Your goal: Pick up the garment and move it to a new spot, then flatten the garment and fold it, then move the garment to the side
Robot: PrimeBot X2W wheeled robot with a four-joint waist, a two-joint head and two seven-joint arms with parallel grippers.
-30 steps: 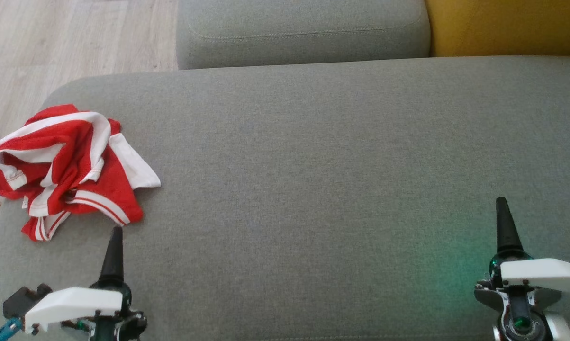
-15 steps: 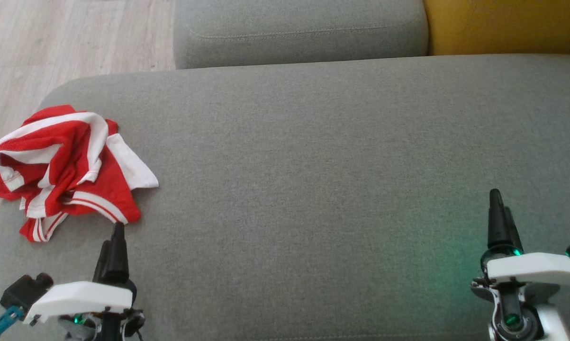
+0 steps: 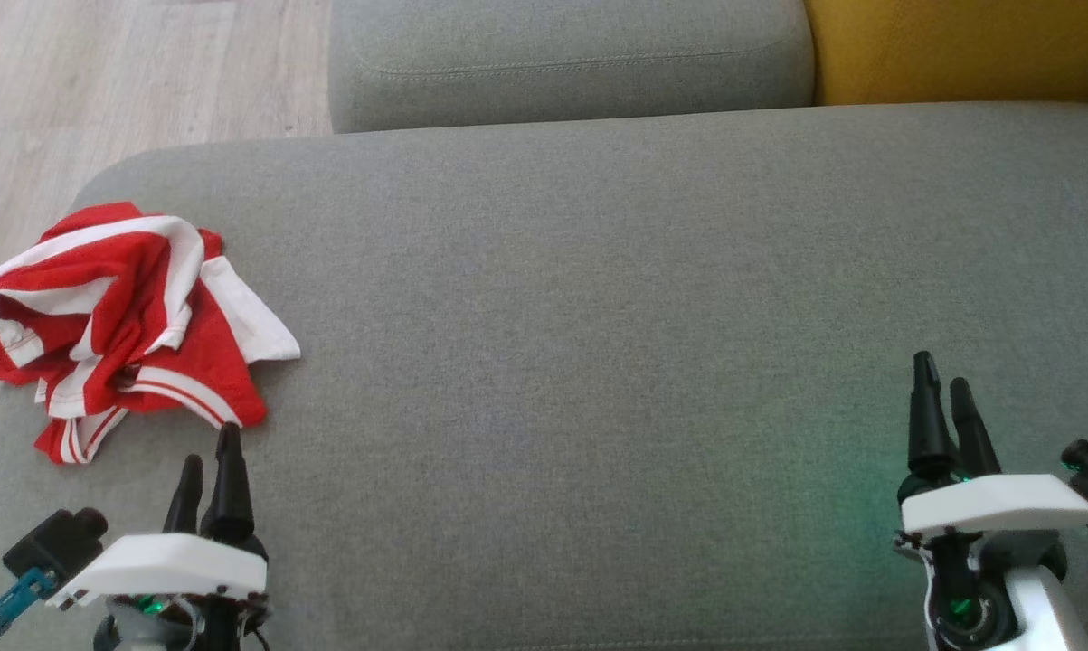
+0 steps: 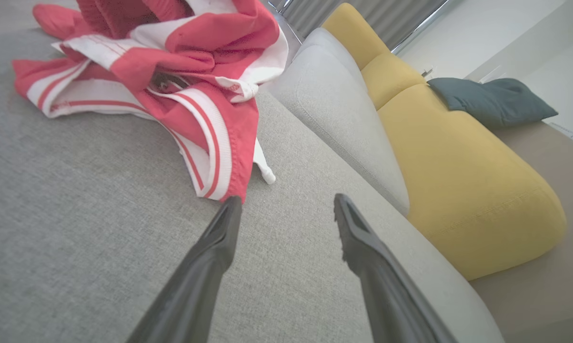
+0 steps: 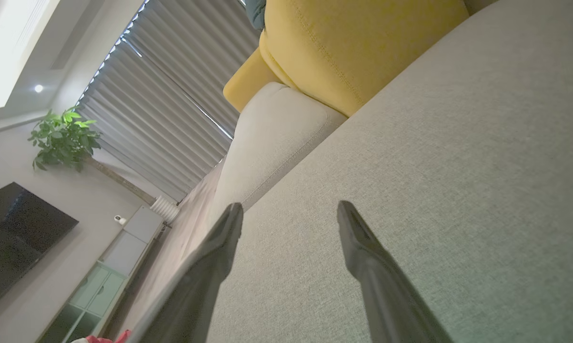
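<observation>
Near us above the cushion (image 3: 598,298), our left gripper (image 3: 209,448) and right gripper (image 3: 941,372) are wide open, empty. Just past the left one, the garment (image 3: 127,307) lies bunched at the left end. We reckon pickup's not begun: next, left reaches in and pinches the hem.

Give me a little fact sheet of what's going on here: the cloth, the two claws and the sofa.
garment: red and white, crumpled in a heap at the left end of the grey seat cushion
left gripper: open, empty, fingertips right by the garment's near hem; contact unclear
right gripper: open, empty, over bare cushion far to the right
behind: second grey cushion, yellow cushion, wooden floor
progress: garment not yet picked up
</observation>
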